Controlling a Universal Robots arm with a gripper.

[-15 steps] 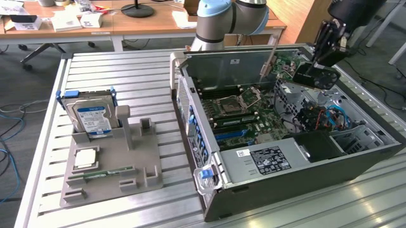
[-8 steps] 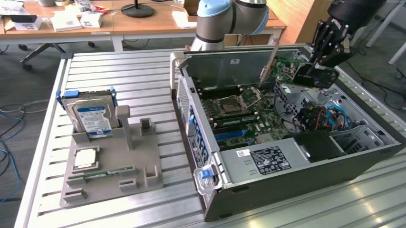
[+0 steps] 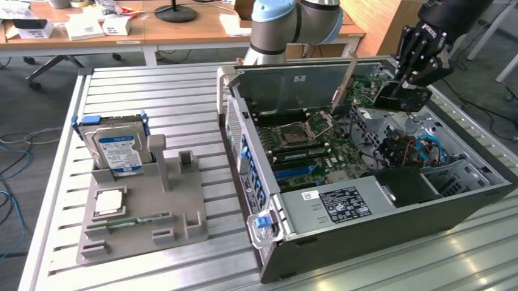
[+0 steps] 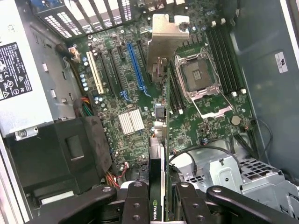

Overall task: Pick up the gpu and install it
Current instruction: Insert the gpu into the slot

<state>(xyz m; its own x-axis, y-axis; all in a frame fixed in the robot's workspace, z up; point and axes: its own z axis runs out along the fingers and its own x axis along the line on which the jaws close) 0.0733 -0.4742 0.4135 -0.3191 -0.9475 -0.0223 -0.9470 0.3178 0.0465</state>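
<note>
**Pincer [image 4: 161, 207] clamped on graphics card [image 4: 159, 163] above open computer case [image 3: 389, 227]**

Black fingers [image 4: 135, 203] sit closest in the wrist view. They press against both faces of the graphics card, so the pincer is closed firmly on it. From this side the card stands on edge, thin as a line. A green logo strip shows beside the fingers, and its silver end bracket [image 4: 166, 39] is at the far end. Below it lies the green motherboard [image 4: 117, 98]. The card's line falls between a long blue slot [image 4: 135, 65] and the processor socket [image 4: 198, 77]. Whether its lower edge touches the board cannot be told.

In the exterior view the pincer hangs over the far end of the case, toward the exterior view's right, and the card is slightly tilted beneath it. The case lies on its side with its cover off. A grey power supply [image 3: 344, 203] with a black label sits in the near part of the case.

Well apart, at the exterior view's left, a grey holder [image 3: 150, 212] rests on the slatted metal worktop [image 3: 162, 91]. A hard drive [image 3: 117, 151] with a blue-and-white label stands upright in the holder. A slim green memory stick [image 3: 130, 223] lies flat in a groove nearer its front edge. Wooden desks [image 3: 194, 30] stand behind the worktop.
</note>
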